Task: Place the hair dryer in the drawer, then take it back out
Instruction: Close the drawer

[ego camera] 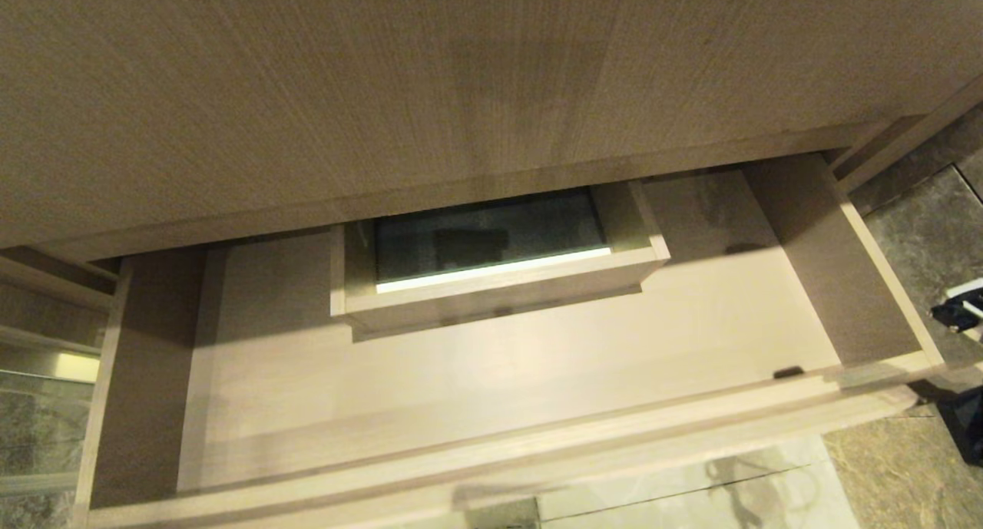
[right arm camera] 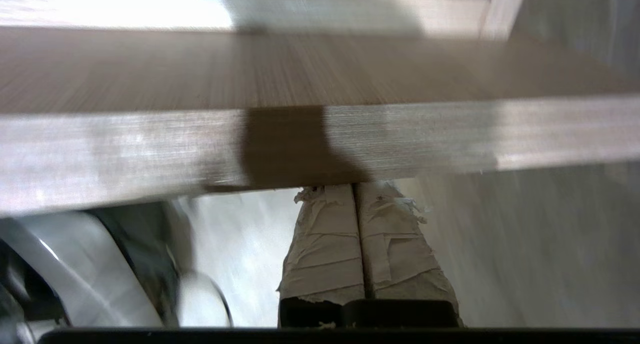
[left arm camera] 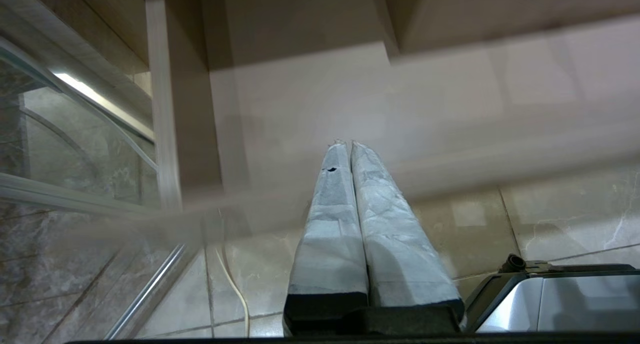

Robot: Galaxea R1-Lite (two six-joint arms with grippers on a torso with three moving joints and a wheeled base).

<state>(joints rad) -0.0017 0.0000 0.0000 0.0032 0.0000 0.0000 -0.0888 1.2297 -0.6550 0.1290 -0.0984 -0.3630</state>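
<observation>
drawer (ego camera: 491,375) stands pulled out under a taller wood panel (ego camera: 461,84), seen from above in the head view, and its pale wood-grain floor shows from the near front board to the shaded far edge. a boxed cut-out (ego camera: 491,283) sits at the middle of its far side, with a dark glassy surface and a bright white strip inside it. hair dryer cannot be found in any view; the drawer floor that shows holds nothing. a small dark notch (ego camera: 789,373) marks the near right corner of the drawer, by the front board. grey stone floor (ego camera: 914,467) lies to the right and below the drawer, and the right gripper, dark with a white part (ego camera: 960,306), shows at the far right edge, partly cut off. the left arm does not show in the head view. left gripper (left arm camera: 348,143) hangs low in front of the drawer, its two taped fingers (left arm camera: 330,224) pressed flat together with nothing between them, tiles and a white cord (left arm camera: 235,289) below it. right gripper (right arm camera: 354,186) has its paper-wrapped fingers (right arm camera: 325,244) closed on each other and empty, tips just under the drawer's front board (right arm camera: 400,139), where a dark shadow falls on the wood; whether the tips touch the board cannot be told. part of the robot's white and dark base (right arm camera: 100,264) shows beside it.
</observation>
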